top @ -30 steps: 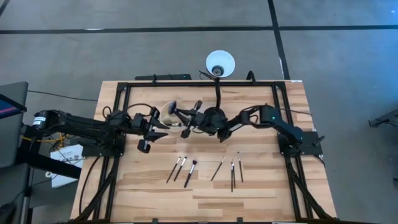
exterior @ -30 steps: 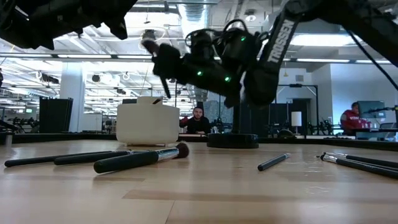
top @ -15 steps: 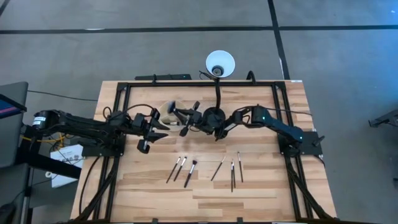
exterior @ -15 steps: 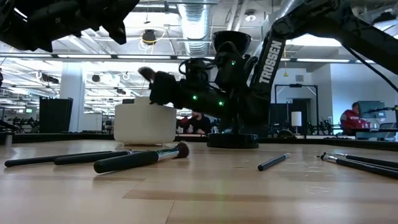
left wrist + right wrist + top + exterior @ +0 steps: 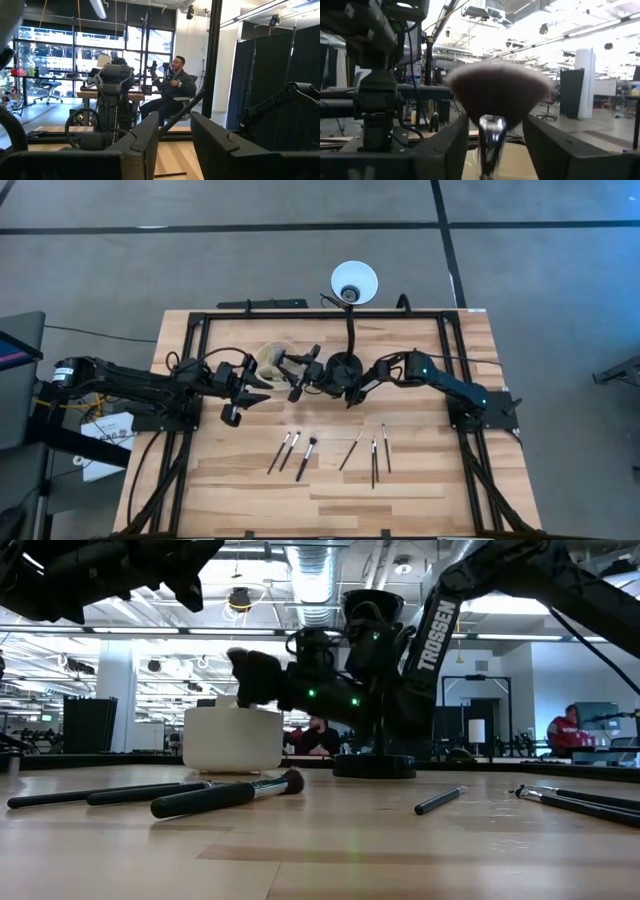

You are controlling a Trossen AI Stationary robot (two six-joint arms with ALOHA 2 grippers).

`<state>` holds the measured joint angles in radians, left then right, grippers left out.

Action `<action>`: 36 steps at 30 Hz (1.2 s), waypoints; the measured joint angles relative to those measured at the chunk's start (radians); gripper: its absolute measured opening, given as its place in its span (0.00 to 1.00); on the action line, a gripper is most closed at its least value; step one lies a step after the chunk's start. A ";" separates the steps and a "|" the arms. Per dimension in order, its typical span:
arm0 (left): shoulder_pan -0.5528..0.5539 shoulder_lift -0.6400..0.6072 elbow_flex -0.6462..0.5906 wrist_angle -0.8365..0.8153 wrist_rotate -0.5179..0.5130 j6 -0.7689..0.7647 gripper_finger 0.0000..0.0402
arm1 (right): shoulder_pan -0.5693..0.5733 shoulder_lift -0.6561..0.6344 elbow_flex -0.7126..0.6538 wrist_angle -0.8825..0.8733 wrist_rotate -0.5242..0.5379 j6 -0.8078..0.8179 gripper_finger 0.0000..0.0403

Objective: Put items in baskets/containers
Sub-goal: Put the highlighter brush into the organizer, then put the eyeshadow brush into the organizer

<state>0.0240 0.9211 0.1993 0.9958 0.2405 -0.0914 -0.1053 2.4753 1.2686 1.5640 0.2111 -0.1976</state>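
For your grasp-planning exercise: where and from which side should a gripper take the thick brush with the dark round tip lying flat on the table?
Grip the thick brush at mid-handle, coming straight down from above. It lies flat, apart from the thinner brushes beside it, so fingers can close across the handle, clear of the bristles.

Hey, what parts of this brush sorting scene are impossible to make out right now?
- Cream divided cup: its compartments, too small in the high view; the low view sees only its wall.
- Fan-shaped brush: handle hidden between the right gripper fingers.
- Left gripper: shows no brush.
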 joint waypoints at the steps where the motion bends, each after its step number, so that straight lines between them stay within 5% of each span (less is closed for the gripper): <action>1: 0.000 0.000 0.000 -0.002 0.000 0.000 0.28 | 0.005 -0.007 0.000 0.000 0.000 -0.002 0.46; 9: -0.003 0.000 0.000 -0.012 0.000 -0.004 0.28 | 0.042 -0.114 0.000 -0.124 0.034 -0.005 0.55; 20: -0.036 0.000 0.000 -0.013 0.000 0.003 0.28 | 0.078 -0.415 -0.001 -0.811 0.230 -0.114 0.56; 27: -0.036 0.000 0.001 -0.014 0.000 0.003 0.28 | 0.199 -0.724 -0.001 -1.242 0.467 -0.214 0.56; 31: -0.036 0.000 0.001 -0.017 0.000 0.003 0.28 | 0.299 -0.891 0.000 -1.585 0.618 -0.019 0.56; 36: -0.036 0.000 0.001 -0.022 0.000 0.003 0.28 | 0.416 -1.011 0.001 -2.149 0.629 0.560 0.56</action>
<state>-0.0120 0.9211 0.2001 0.9738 0.2402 -0.0879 0.3108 1.4642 1.2692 -0.5849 0.8403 0.3627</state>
